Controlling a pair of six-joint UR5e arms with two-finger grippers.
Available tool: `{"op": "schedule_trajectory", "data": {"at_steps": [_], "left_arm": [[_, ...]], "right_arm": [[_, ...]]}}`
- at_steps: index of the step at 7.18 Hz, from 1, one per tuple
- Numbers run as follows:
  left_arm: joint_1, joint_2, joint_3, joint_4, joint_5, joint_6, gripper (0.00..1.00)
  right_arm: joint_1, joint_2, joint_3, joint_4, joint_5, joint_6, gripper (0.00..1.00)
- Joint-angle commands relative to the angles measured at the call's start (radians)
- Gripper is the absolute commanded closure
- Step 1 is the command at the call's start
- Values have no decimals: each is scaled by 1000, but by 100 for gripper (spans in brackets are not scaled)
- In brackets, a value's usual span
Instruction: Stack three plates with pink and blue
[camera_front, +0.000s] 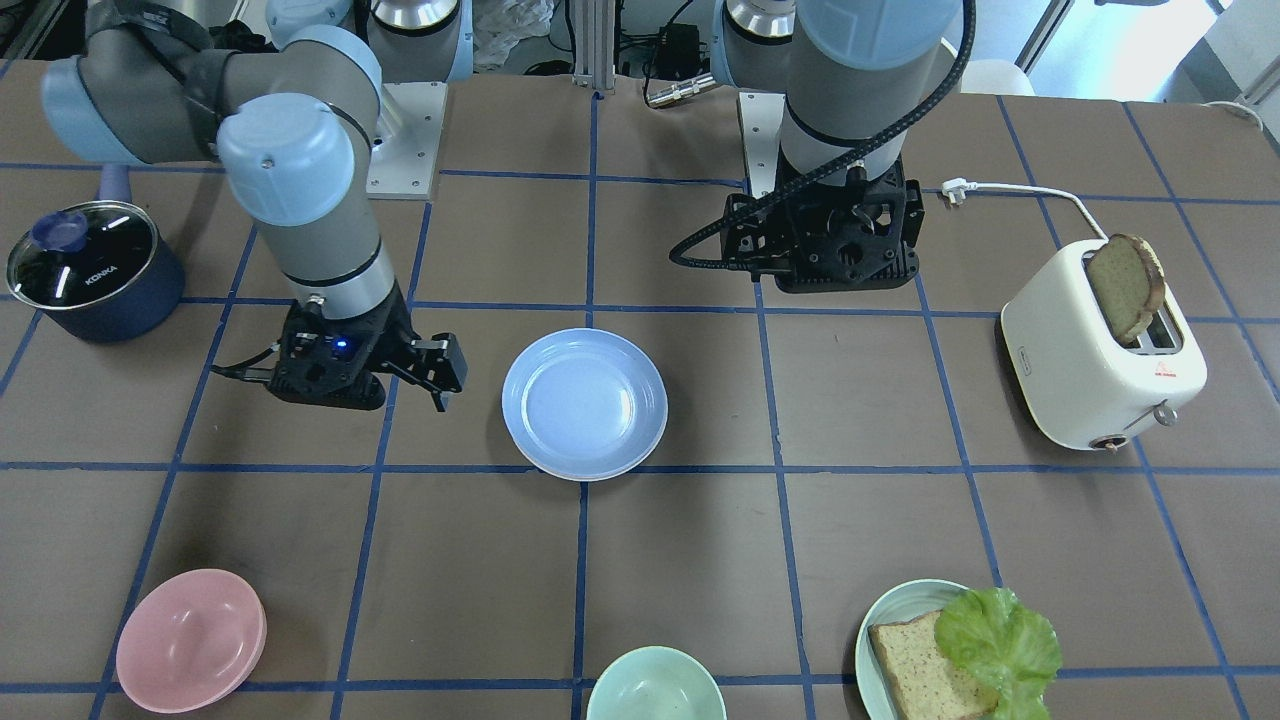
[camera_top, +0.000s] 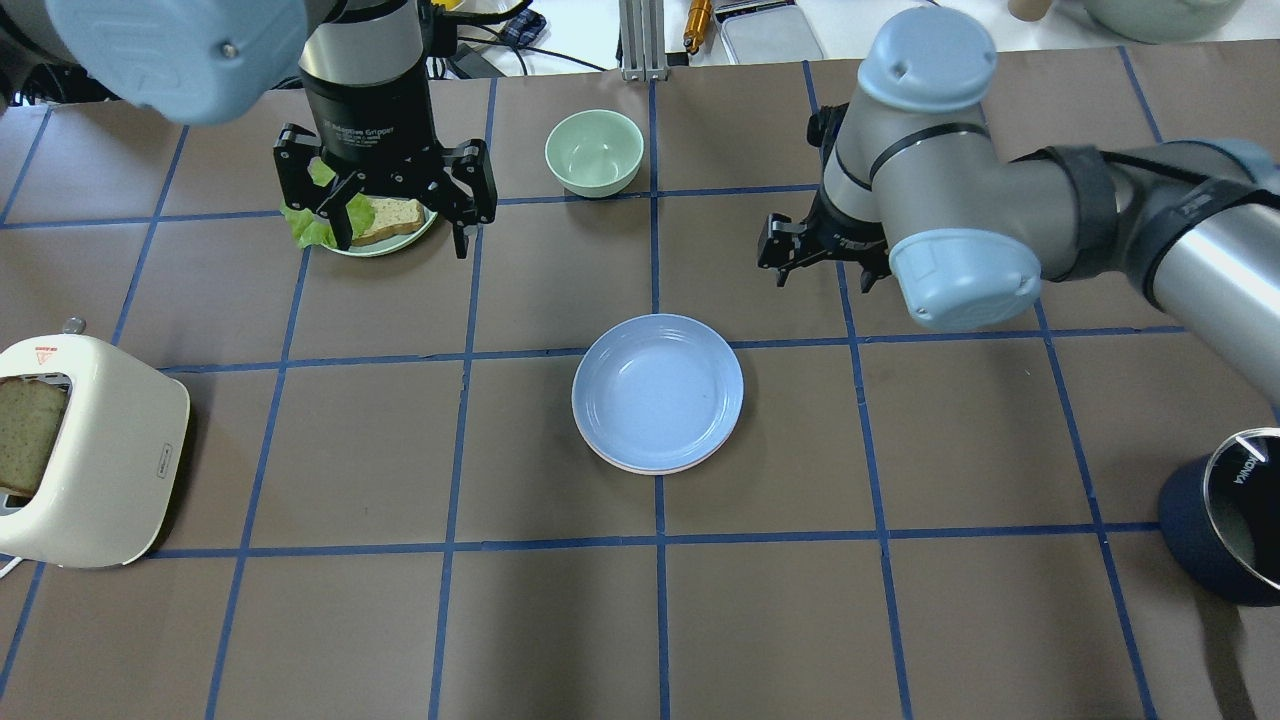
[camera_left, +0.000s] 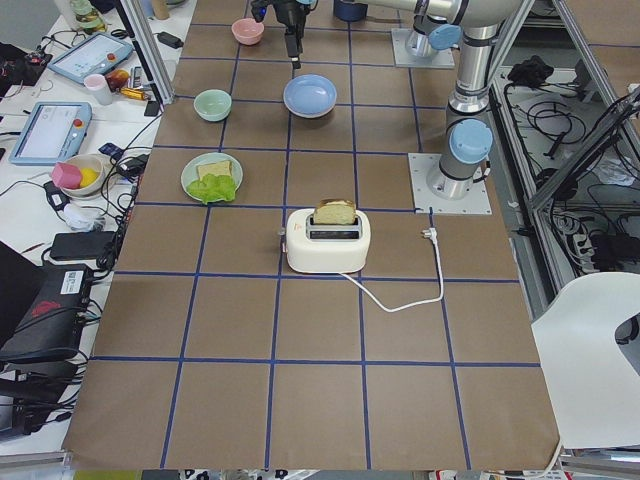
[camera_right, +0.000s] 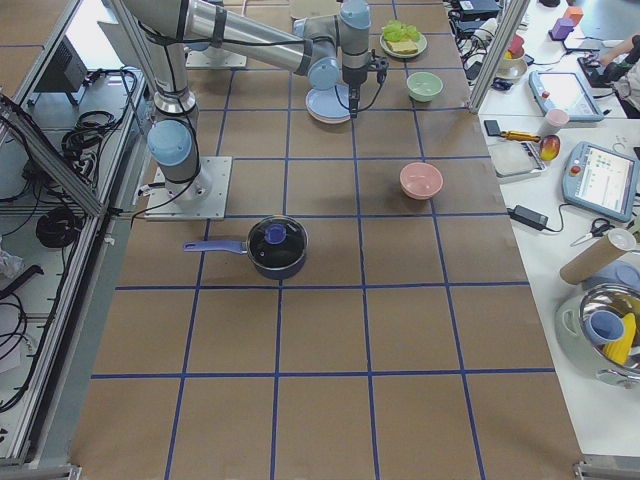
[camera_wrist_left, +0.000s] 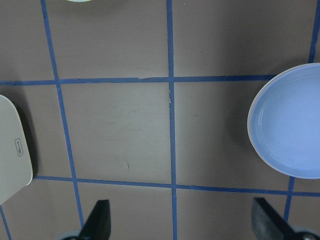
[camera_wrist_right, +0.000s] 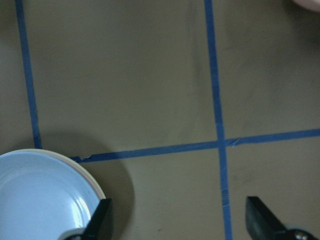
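The periwinkle blue plate (camera_front: 585, 400) lies on top of a stack at the table's middle (camera_top: 658, 390). A thin pale pink edge (camera_top: 650, 470) shows under it in the overhead view, and a cream rim (camera_wrist_right: 95, 184) shows in the right wrist view. The lower plates are otherwise hidden. My right gripper (camera_front: 445, 378) is open and empty, hovering just beside the stack on the robot's right (camera_wrist_right: 180, 220). My left gripper (camera_top: 400, 212) is open and empty, raised above the table on the robot's left of the stack (camera_wrist_left: 182, 222). The blue plate sits at that wrist view's right edge (camera_wrist_left: 292, 127).
A pink bowl (camera_front: 190, 640) and a mint bowl (camera_front: 655, 685) stand along the operators' edge. A pale teal plate (camera_front: 880, 625) holds bread and lettuce. A white toaster (camera_front: 1100, 350) with a slice stands on the robot's left. A dark lidded pot (camera_front: 90, 270) stands on its right.
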Motion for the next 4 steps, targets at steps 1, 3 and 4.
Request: {"op": "schedule_trajectory", "data": {"at_steps": [1,3,4], "left_arm": [[2,86,-97,67,-45,2,0],[4,150,-202,168,-47,2,0],[19,173,-224,173,-60,2,0]], "right_arm": [[-77,-41,-129,188,-21,-165,0],[-98,-96,-197,369,-12,-228,0],[-95,-145,-209,383,-10,-233,0]]}}
